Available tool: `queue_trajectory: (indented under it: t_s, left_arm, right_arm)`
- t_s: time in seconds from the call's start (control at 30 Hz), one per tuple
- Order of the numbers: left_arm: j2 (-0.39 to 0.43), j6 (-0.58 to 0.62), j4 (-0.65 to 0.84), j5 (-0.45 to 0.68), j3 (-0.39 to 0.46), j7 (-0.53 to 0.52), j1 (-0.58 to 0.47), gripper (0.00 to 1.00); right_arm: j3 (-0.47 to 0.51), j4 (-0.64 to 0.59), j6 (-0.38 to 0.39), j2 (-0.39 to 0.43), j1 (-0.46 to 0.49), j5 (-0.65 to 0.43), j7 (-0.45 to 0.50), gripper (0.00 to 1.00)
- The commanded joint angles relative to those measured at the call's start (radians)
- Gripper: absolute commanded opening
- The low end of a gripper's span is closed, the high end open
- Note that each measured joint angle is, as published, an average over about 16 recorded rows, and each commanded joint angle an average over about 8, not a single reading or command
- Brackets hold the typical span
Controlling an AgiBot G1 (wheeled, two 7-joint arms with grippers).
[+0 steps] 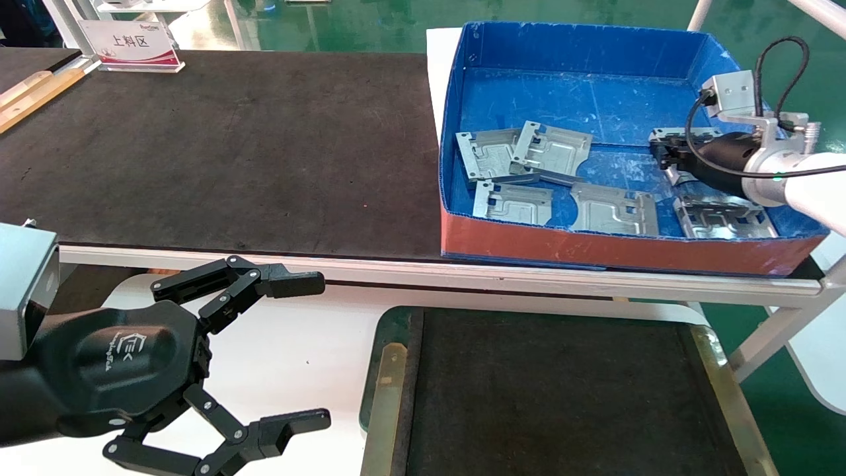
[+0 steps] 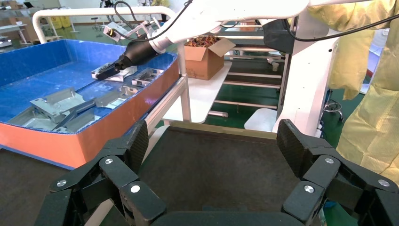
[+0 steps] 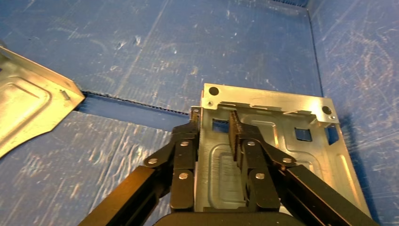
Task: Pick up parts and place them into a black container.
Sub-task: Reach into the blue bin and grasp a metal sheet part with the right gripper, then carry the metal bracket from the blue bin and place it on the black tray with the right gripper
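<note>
Part (image 3: 277, 136) between closing right claw (image 3: 215, 129) fingers.

Right hand (image 3: 214, 127) reached far forward, fingers pinched narrow. Left hand (image 1: 291, 350) parked low, fingers spread.

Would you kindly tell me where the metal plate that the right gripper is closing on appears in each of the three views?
Head view: the plate sits at the blue box's far right, under the right gripper.
Left wrist view: the plate lies far off, at that gripper's tip.
Right wrist view: the plate fills the centre, one edge between the fingers.
Shared landmark: the blue box floor.
</note>
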Motion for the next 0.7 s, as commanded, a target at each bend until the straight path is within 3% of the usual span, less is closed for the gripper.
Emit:
queue_trajectory:
  t_s: [0.03,0.23,0.53,0.7]
  left_arm:
    - [0.0,0.0,0.0,0.0,0.0,0.0,0.0,1.0]
    - [0.0,0.0,0.0,0.0,0.0,0.0,0.0,1.0]
    - [0.0,0.0,0.0,0.0,0.0,0.0,0.0,1.0]
    - [0.0,0.0,0.0,0.0,0.0,0.0,0.0,1.0]
  right_arm:
    - [-0.001,0.0,-0.007,0.002,0.003,-0.002,0.0,0.0]
    - [-0.006,-0.001,-0.059,0.009,0.012,-0.008,0.005,0.0]
    - [-0.012,0.0,-0.198,0.032,0.042,-0.018,0.017,0.0]
    - [-0.005,0.018,-0.231,0.043,0.05,-0.008,0.003,0.0]
